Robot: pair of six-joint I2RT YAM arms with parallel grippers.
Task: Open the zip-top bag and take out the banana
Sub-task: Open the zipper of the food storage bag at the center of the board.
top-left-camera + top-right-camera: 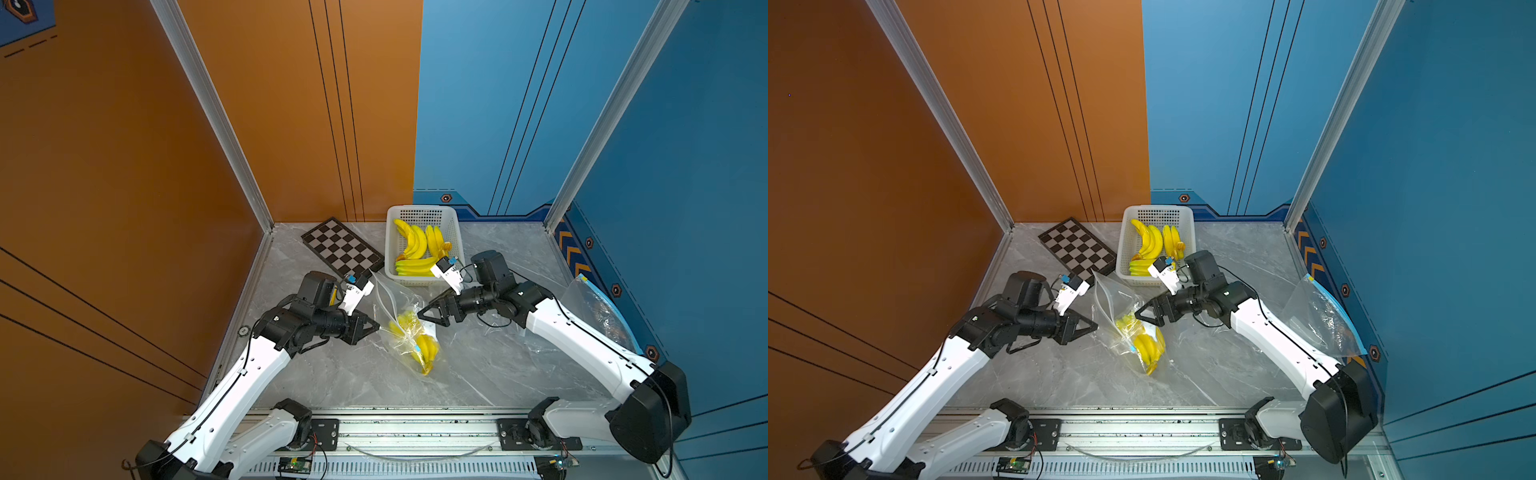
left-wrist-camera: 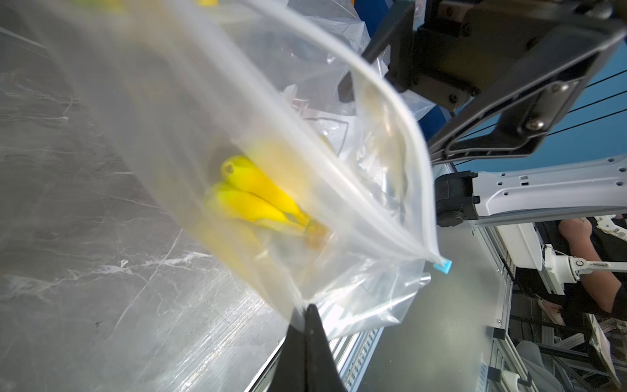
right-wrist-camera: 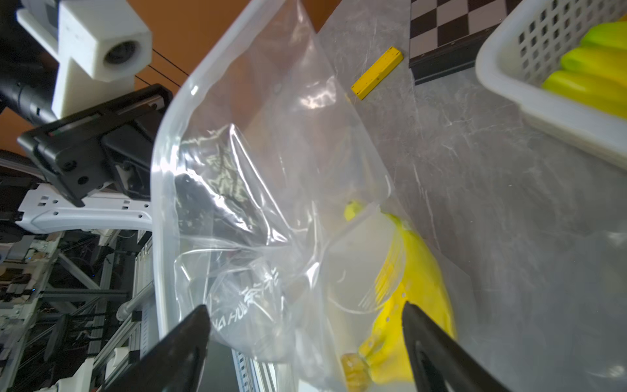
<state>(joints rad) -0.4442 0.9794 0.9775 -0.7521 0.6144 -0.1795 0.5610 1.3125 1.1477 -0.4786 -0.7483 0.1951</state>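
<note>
Plastic pinched at centre table: the left gripper [image 1: 376, 326] is clenched on one edge of the clear zip-top bag [image 1: 395, 299], propping it up from the grey marble table [image 1: 332, 382]. The right gripper [image 3: 305, 307] hangs at the bag's mouth with jaws spread wide, grasping nothing. The blue slider [image 2: 442, 266] sits at the track's end and the rim looks parted, so opening appears done. The banana bunch [image 1: 426, 347] lies inside the bag; removal is left. A white basket [image 1: 390, 249] of other bananas stands behind.
</note>
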